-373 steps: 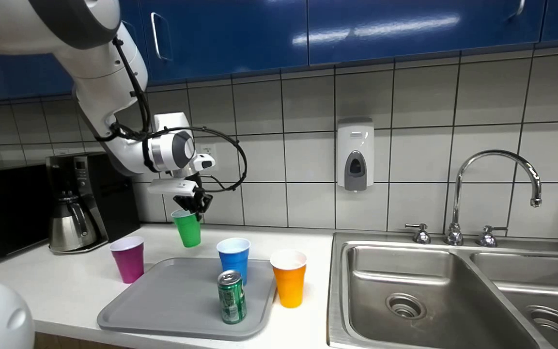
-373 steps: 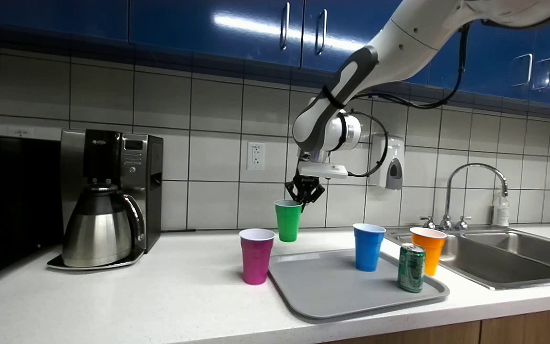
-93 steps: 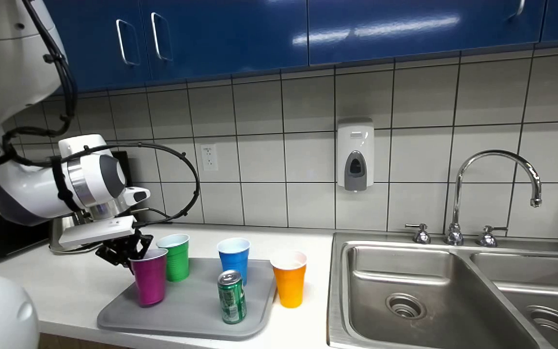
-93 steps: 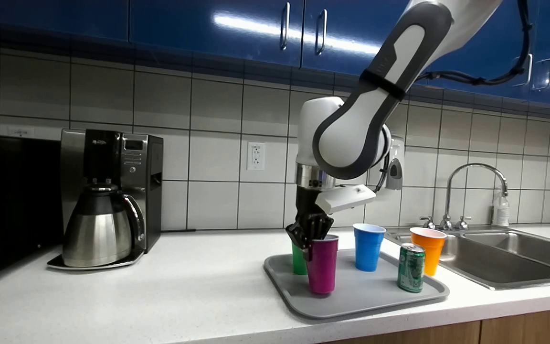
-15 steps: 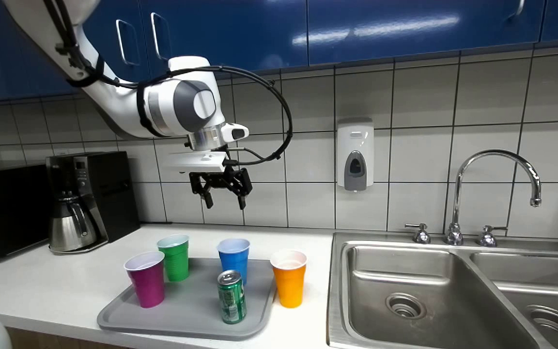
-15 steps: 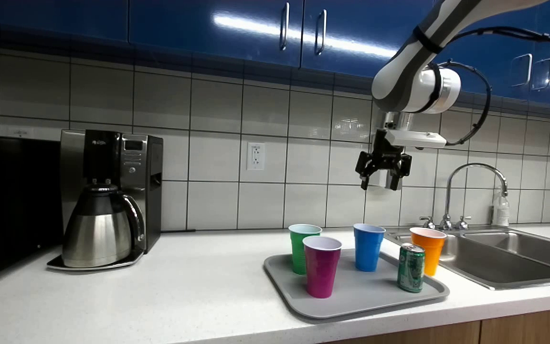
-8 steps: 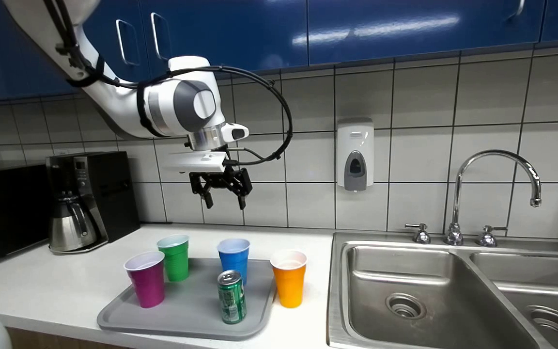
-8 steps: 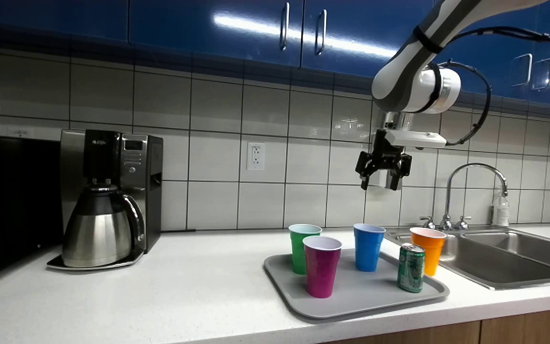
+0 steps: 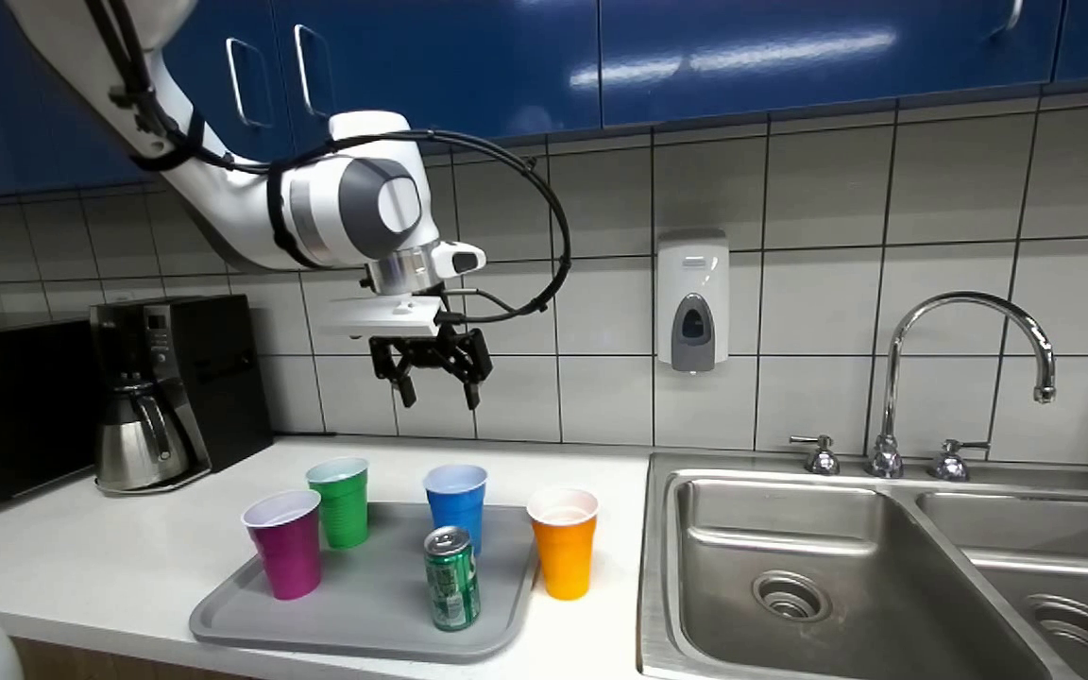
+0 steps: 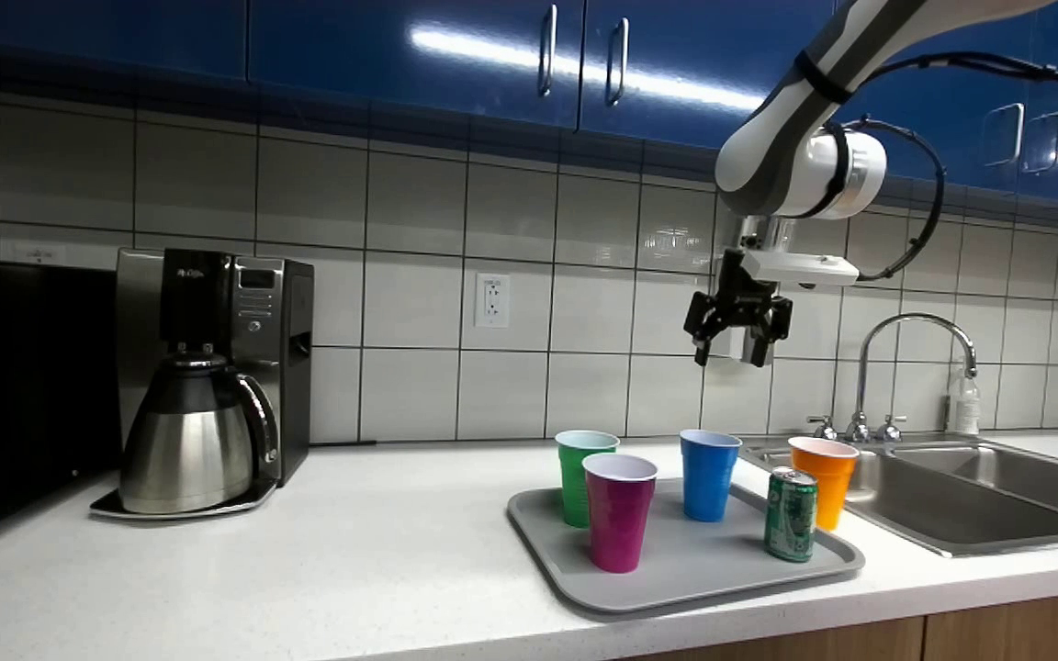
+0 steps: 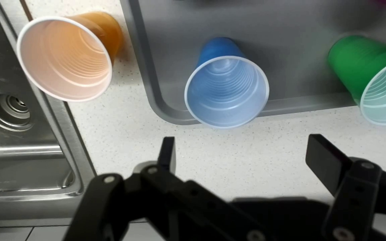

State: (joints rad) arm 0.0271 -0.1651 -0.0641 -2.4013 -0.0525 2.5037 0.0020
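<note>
White table (image 10: 309, 569), tiled wall (image 9: 601, 397) behind: blue cup (image 10: 708, 482) standing on the gray tray (image 10: 694, 569), and I've got my pincer (image 9: 440, 400) spread wide well above it, on the wall side. Green can (image 10: 791, 519), green cup (image 10: 574, 487) and purple cup (image 10: 618, 523) share that tray; orange cup (image 9: 566, 559) stands between it and the sink (image 9: 659, 567).

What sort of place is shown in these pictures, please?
Most likely a kitchen, though whether in a home or an office I cannot tell. The signs are the metal sink with its tap, the coffee maker on the counter and the blue cupboards above.
</note>
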